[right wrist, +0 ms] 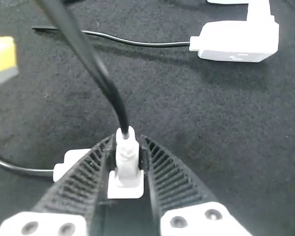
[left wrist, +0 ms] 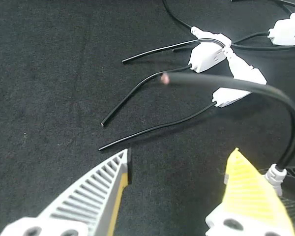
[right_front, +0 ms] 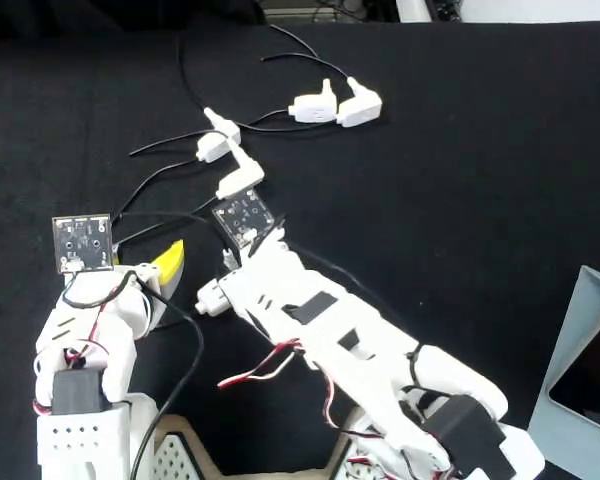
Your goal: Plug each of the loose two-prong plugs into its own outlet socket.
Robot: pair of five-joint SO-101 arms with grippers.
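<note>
Left of the held plug (right wrist: 124,177), the left gripper (left wrist: 181,152) gapes wide above the bare black table (right_front: 460,200), gripping nothing. The right gripper (right wrist: 127,142) is clamped tight on that plug, its cord (right wrist: 83,54) trailing away. Just beyond the plug lie white outlet pieces (right_front: 240,180). Farther right, a white pair (right_front: 335,106) sits touching, with open table around.

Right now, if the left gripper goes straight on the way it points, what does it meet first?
Most likely the thin black wire lying just ahead of the left gripper; the white plugs sit farther on. Depth is unclear.
</note>
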